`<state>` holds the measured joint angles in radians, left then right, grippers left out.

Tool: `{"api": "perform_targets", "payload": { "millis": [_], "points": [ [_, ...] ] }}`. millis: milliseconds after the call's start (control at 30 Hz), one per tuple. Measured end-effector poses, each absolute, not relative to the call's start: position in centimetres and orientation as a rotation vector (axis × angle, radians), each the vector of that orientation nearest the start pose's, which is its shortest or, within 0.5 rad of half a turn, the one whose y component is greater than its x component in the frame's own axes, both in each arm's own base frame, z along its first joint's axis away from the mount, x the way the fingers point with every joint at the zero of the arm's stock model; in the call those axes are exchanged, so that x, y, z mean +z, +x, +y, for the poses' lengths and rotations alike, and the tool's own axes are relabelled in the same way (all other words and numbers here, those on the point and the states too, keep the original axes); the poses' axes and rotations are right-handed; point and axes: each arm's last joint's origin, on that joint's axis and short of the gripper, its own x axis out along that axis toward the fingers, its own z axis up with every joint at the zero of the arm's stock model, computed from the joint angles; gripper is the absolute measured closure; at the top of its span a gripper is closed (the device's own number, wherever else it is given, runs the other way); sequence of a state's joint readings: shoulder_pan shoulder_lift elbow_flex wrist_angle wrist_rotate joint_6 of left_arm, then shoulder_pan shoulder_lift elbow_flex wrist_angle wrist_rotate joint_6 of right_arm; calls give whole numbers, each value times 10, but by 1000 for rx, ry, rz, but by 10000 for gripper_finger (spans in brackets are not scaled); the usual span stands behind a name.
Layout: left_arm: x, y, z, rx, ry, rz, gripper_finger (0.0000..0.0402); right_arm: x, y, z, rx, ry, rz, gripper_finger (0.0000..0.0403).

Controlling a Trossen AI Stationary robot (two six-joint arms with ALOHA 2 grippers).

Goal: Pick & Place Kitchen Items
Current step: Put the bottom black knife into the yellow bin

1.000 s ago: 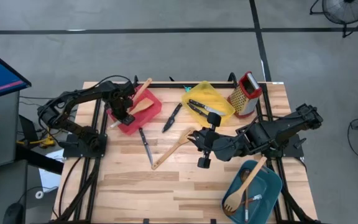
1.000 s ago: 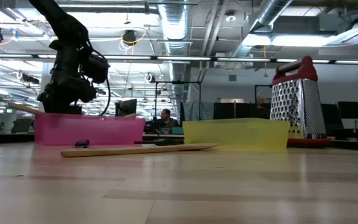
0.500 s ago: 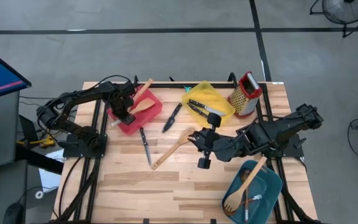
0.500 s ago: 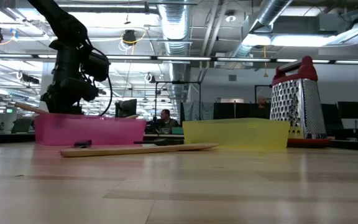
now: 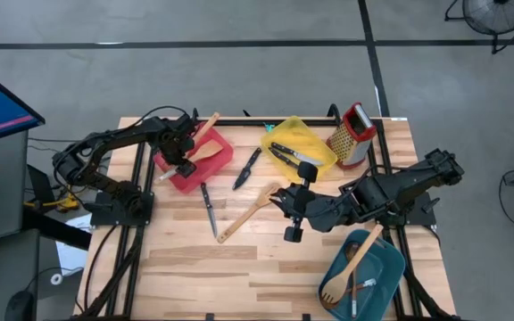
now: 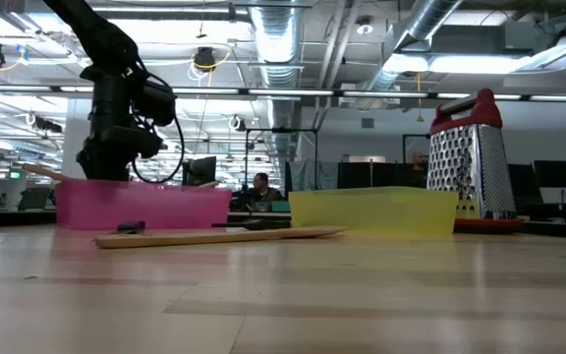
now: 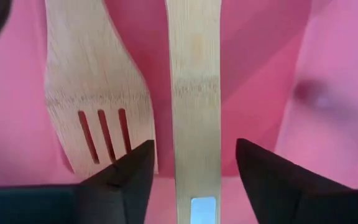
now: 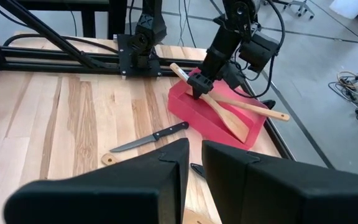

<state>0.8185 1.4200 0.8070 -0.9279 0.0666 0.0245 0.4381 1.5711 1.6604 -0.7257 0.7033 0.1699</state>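
1. Wooden utensil handle (image 7: 194, 112): lies in the red tray (image 5: 205, 166) at far left beside a slotted turner (image 7: 98, 118), apparently just deposited.
2. Left gripper (image 7: 194, 171): above the tray, jaws spread either side of the handle, not clamping.
3. Right gripper (image 8: 191, 165): mid-table, nearly closed, empty, waiting.

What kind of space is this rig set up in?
Likely an open lab or workshop floor: exposed ceiling ducts, rows of monitors behind the wooden table, a person seated at a desk.
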Motion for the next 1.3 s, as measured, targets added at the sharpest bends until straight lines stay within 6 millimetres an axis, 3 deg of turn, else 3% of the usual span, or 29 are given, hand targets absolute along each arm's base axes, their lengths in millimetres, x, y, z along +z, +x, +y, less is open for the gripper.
{"api": "perform_targets", "payload": {
  "millis": [233, 467, 600, 833, 1033, 1300],
  "points": [
    [195, 149, 157, 568, -564, 1350, 141, 396, 308, 124, -299, -177, 507, 346],
    [246, 140, 145, 624, -446, 1140, 132, 396, 308, 124, -301, -169, 504, 346],
    [274, 133, 123, 574, -378, 986, 136, 396, 308, 124, -301, -169, 504, 346],
    [303, 127, 70, 267, -263, 782, 142, 396, 308, 124, -301, -169, 505, 346],
    [289, 148, 32, 2, -151, 767, 143, 396, 308, 124, -301, -171, 507, 346],
    [233, 184, -15, -257, 68, 1021, 142, 396, 307, 125, -293, -173, 511, 346]
  ]
}}
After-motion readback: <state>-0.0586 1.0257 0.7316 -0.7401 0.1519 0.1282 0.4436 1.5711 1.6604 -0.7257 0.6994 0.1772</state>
